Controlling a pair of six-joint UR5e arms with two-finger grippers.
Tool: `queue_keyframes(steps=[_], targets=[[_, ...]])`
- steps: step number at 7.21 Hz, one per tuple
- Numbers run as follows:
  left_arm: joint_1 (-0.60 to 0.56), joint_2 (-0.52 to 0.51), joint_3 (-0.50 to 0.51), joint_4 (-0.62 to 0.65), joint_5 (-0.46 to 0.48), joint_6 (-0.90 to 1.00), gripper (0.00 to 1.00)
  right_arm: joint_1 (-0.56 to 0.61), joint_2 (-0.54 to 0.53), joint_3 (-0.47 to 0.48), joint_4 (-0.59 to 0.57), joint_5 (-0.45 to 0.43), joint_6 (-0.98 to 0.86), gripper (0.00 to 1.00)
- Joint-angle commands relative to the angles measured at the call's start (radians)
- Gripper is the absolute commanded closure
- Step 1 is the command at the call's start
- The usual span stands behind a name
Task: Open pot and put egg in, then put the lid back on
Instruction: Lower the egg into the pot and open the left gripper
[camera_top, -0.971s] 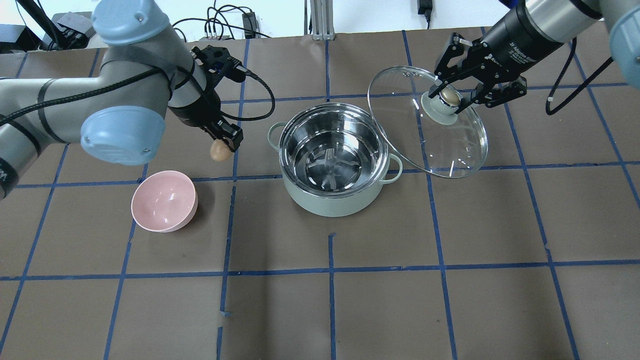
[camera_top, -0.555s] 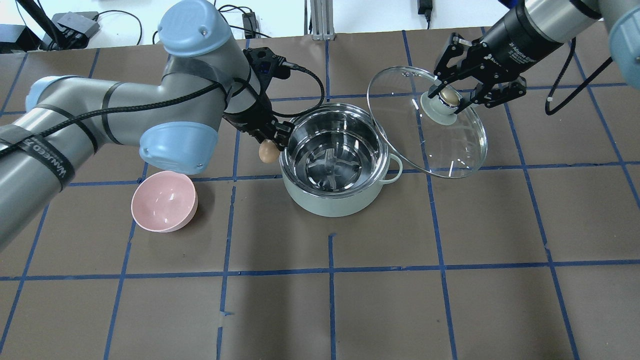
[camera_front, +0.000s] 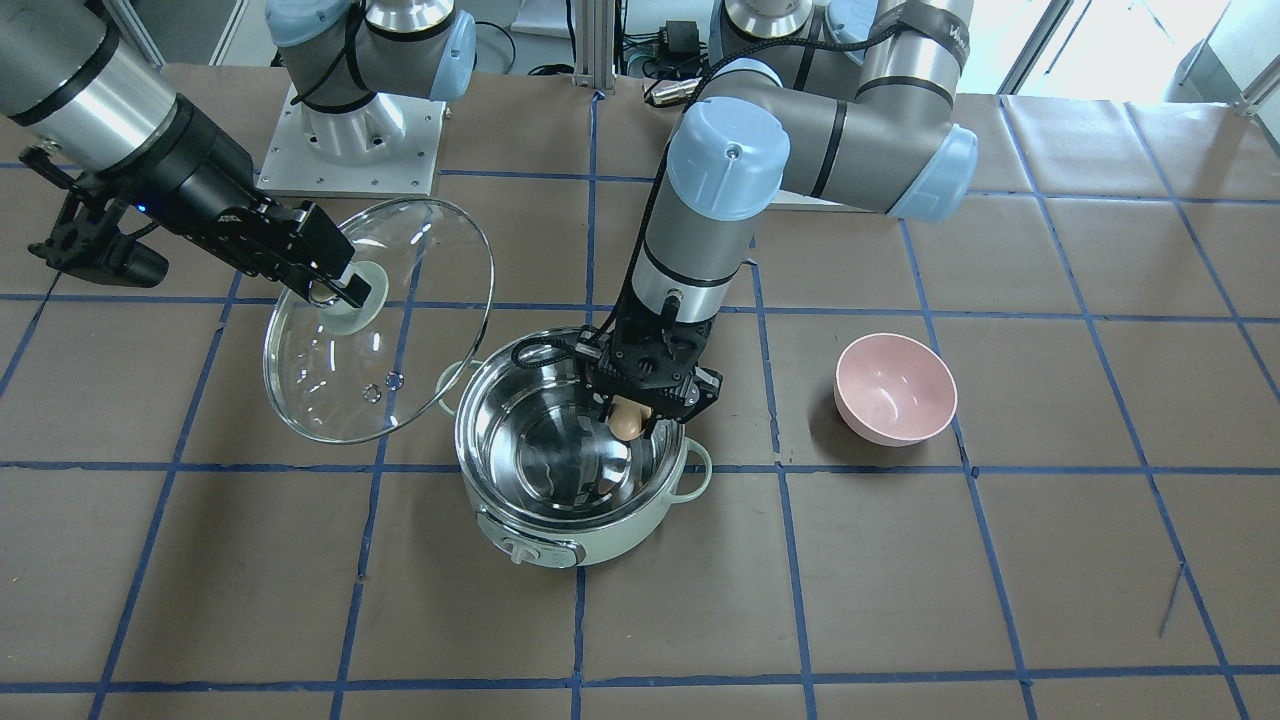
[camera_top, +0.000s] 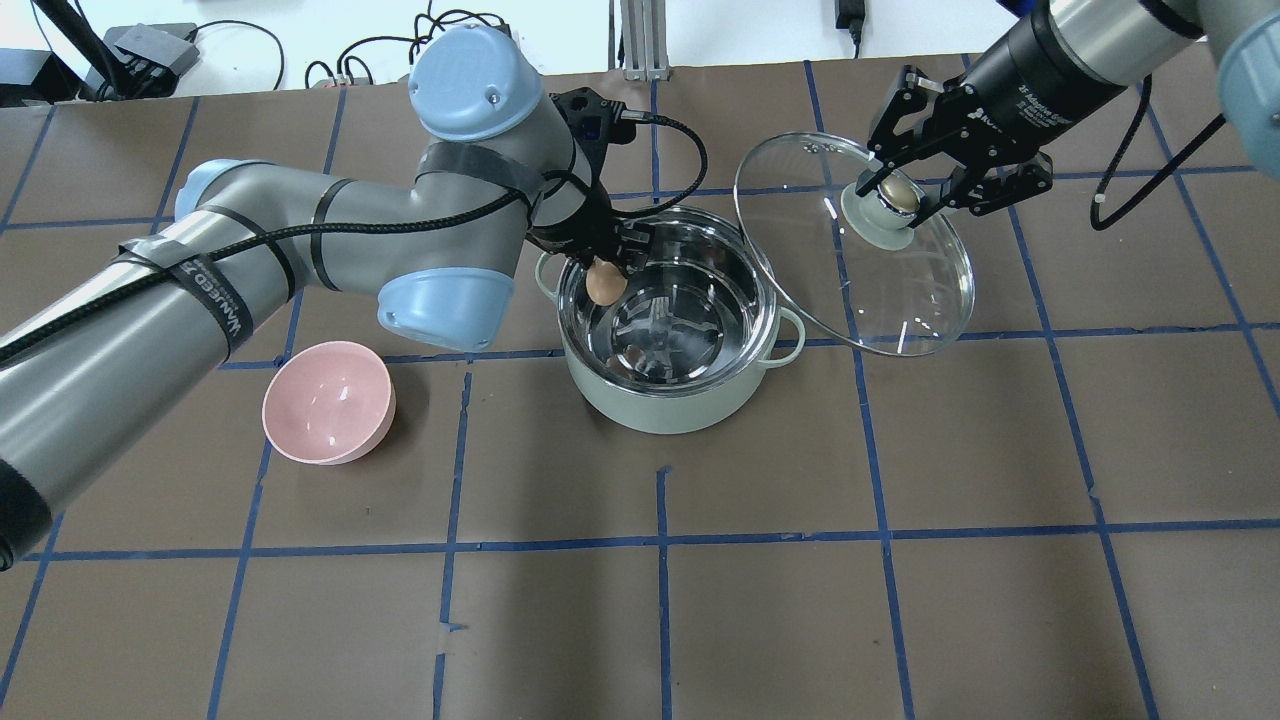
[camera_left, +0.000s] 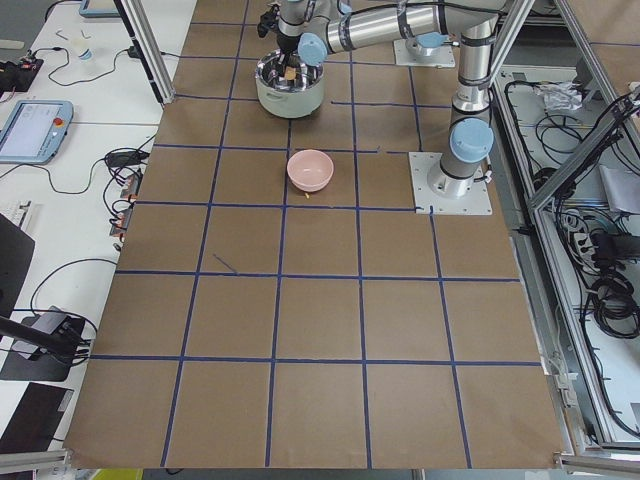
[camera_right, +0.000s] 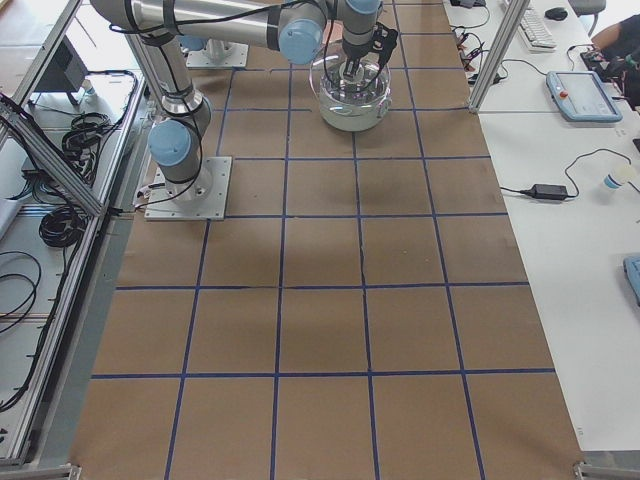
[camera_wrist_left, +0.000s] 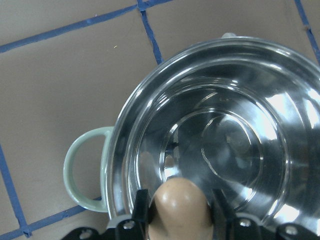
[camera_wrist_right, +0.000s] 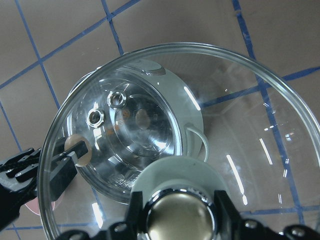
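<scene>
Left jaws clamped narrow on the egg (camera_top: 604, 284), pinching it from both sides. It hangs just inside the rim of the pot (camera_top: 668, 405), on the side nearest the robot's left, over the shiny steel interior and clear of the bottom. The left wrist view looks straight down past the egg into the pot, with one loop handle (camera_wrist_left: 71, 172) poking out beside it.

Over to the right jaws: closed on the beige-gold knob (camera_top: 899, 196) of the lid (camera_top: 890, 300). The lid is up in the air and tilted, to the robot's right of the pot. From overhead its lower edge overlaps the pot's rim and right handle. Through the glass, the right wrist camera sees the open pot below.

The pot stands uncovered on the brown worktop (camera_top: 900, 600), its control dial (camera_front: 527, 549) facing away from the robot. A pink bowl (camera_top: 328, 402) sits upright on the robot's left, well apart from the pot.
</scene>
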Motion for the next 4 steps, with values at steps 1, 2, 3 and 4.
queue_keyframes(steps=[1, 2, 3, 4], targets=[[-0.020, -0.040, 0.003, 0.057, 0.001, -0.020, 0.87, 0.000, 0.000, 0.000, 0.000, 0.000, 0.000, 0.48], [-0.022, -0.045, 0.003, 0.077, -0.001, -0.028, 0.87, 0.000, 0.000, 0.000, 0.000, 0.000, -0.002, 0.48], [-0.023, -0.062, 0.002, 0.131, -0.002, -0.028, 0.87, -0.001, 0.000, 0.002, 0.000, 0.000, -0.002, 0.48], [-0.032, -0.095, 0.003, 0.210, -0.013, -0.034, 0.87, 0.000, 0.000, 0.003, -0.002, 0.000, -0.002, 0.48]])
